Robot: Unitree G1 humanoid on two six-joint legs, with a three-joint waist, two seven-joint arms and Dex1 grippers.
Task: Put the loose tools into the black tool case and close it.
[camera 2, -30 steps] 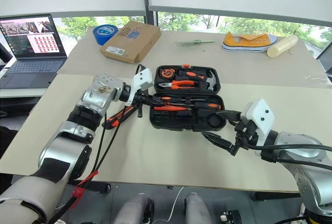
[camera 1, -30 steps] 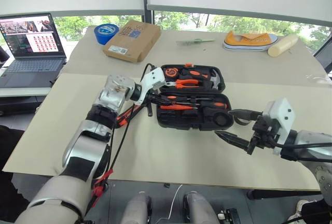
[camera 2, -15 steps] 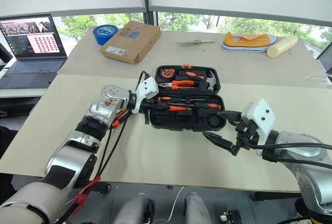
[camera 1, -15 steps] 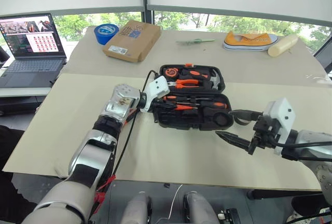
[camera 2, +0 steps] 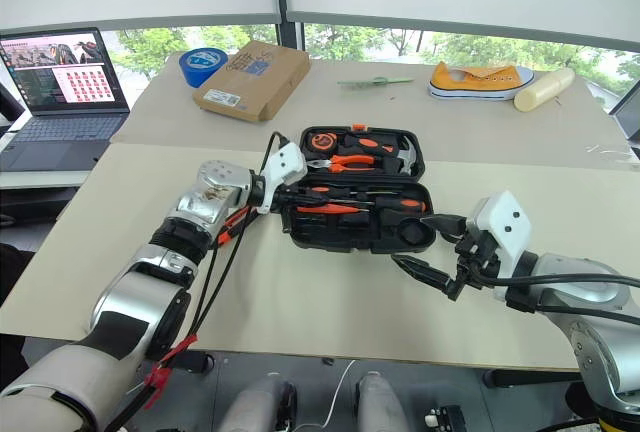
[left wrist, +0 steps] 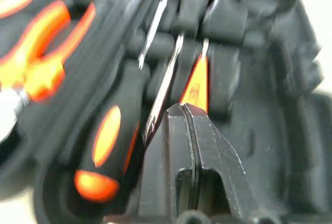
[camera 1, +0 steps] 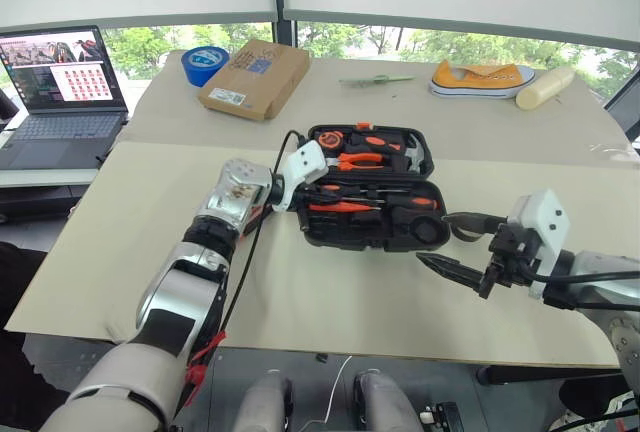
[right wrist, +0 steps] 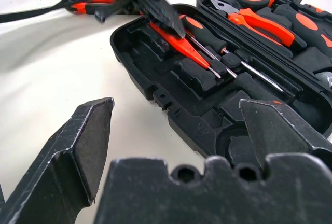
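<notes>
**Left tool moved a little over the near half of the open case**

Since a second ago, the left tool [camera 1: 297,195] has been carried a little rightward above the left end of the case's near half; the right tool [camera 1: 452,242] has been kept where it was.

Head views: the black tool case [camera 1: 366,192] is seen lying open on the table [camera 1: 120,202], pliers and a tape measure bedded in its far half, screwdrivers [camera 1: 345,206] in the near half. The right tool is held beside the case's right near corner, apart from it, fingers spread wide. A cardboard box [camera 1: 255,76], blue tape roll [camera 1: 205,62], laptop [camera 1: 62,82] and a yellow shoe [camera 1: 483,77] are seen farther off.

Left wrist view: the left tool's fingers [left wrist: 179,146] are pressed together on nothing (tips just above an orange screwdriver blade [left wrist: 195,81]).

Right wrist view: the right tool's fingers [right wrist: 83,146] are shown wide apart, empty, before the case [right wrist: 171,99].
</notes>
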